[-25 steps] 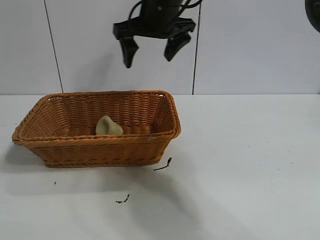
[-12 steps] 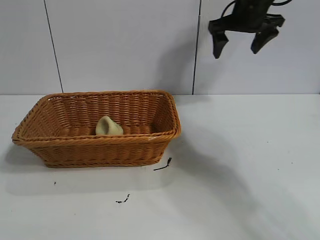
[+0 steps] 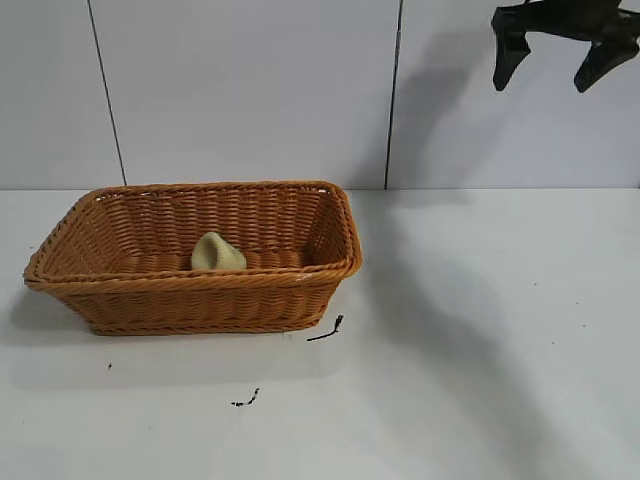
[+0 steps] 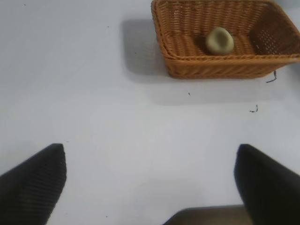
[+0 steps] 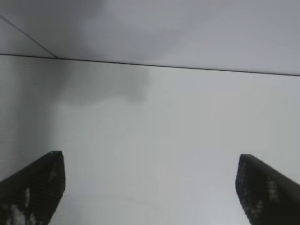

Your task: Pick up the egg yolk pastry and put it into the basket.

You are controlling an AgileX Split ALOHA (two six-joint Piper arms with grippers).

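A white table [image 3: 480, 330] fills the lower frame; behind it, a pale wall [image 3: 250, 90] with dark lines

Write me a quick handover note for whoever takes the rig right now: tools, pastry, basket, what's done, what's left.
Right tool: open, empty, high at the exterior view's upper right, well clear of the basket.
Left tool: open, empty, over bare table, off to the side of the basket.
Egg yolk pastry: lying inside the basket, on its floor.
Done: pastry placed and released.
Left: nothing on the pastry; just park the right arm.
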